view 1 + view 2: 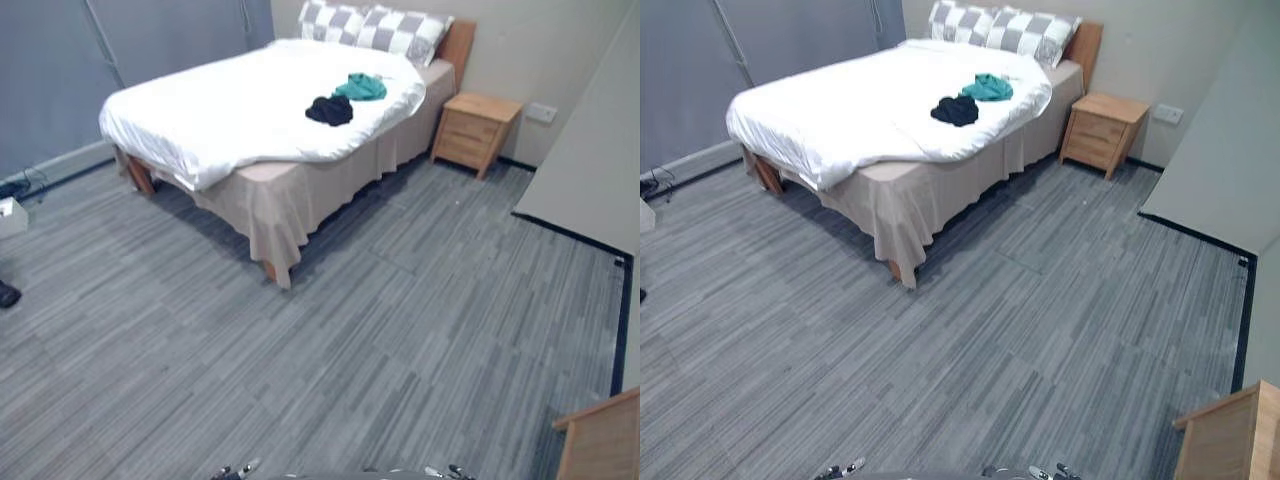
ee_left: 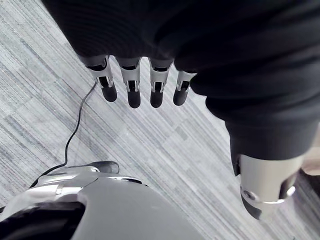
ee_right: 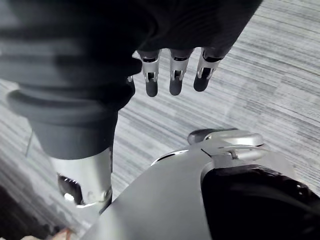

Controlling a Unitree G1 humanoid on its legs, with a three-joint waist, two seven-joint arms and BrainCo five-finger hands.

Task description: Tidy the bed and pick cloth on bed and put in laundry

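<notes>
Fingers (image 2: 132, 92) of left hand (image 2: 165, 35) and right hand (image 3: 100, 45) hang straight, empty | step: approaching bed (image 1: 220, 130), judged | next: walk closer, reach black cloth (image 1: 330, 110), teal cloth (image 1: 361, 87)

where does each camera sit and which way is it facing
Left eye view: on the head, looking down and ahead over the floor to the bed, dark cloth, green cloth and nightstand.
Right eye view: on the head beside it, facing the same way.
Left wrist view: on the left wrist, looking along the open left hand at the floor.
Right wrist view: on the right wrist, looking along the open right hand at the floor.
Shared: both eye views show the bed and both cloths.
</notes>
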